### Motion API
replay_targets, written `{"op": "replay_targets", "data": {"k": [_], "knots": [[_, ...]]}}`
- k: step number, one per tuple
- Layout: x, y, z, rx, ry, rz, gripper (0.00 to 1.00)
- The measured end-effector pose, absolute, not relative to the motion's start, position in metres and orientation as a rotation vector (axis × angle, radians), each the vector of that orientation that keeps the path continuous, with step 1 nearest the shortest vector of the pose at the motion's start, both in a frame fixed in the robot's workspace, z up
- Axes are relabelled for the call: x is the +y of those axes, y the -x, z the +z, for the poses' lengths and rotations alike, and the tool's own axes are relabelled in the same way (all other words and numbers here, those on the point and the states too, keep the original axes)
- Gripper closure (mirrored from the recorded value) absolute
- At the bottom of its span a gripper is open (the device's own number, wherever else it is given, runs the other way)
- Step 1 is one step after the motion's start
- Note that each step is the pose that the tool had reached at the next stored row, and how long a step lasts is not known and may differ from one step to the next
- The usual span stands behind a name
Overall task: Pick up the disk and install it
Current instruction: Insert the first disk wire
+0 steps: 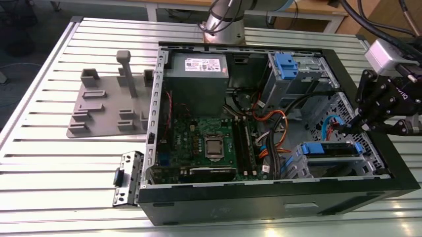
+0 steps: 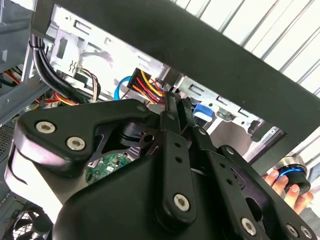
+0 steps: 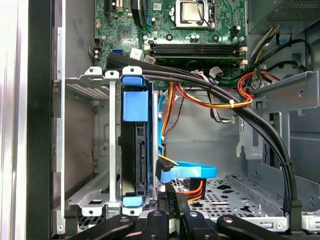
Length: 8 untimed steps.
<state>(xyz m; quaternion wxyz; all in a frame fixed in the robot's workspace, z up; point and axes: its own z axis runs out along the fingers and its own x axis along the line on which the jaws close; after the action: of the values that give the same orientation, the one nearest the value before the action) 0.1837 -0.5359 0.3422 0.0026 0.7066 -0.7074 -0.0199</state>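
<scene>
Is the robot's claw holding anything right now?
Yes, a cable. The claw hangs closed on it inside the computer case, beside the disk, which sits in its bay.

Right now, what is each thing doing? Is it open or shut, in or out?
Computer case: lying flat on the table, side open.
Disk: slotted into its metal bay, blue rails showing.
Claw: hanging just over the case, close to the disk.
Grey stand: flat on the table beside the case.
</scene>
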Motion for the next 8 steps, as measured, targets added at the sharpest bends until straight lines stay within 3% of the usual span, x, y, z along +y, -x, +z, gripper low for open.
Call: {"op": "replay_targets", "data": {"k": [8], "knots": [[-0.538,-0.172,0.342,-2.219,-2.216,-0.063,0.82]]}}
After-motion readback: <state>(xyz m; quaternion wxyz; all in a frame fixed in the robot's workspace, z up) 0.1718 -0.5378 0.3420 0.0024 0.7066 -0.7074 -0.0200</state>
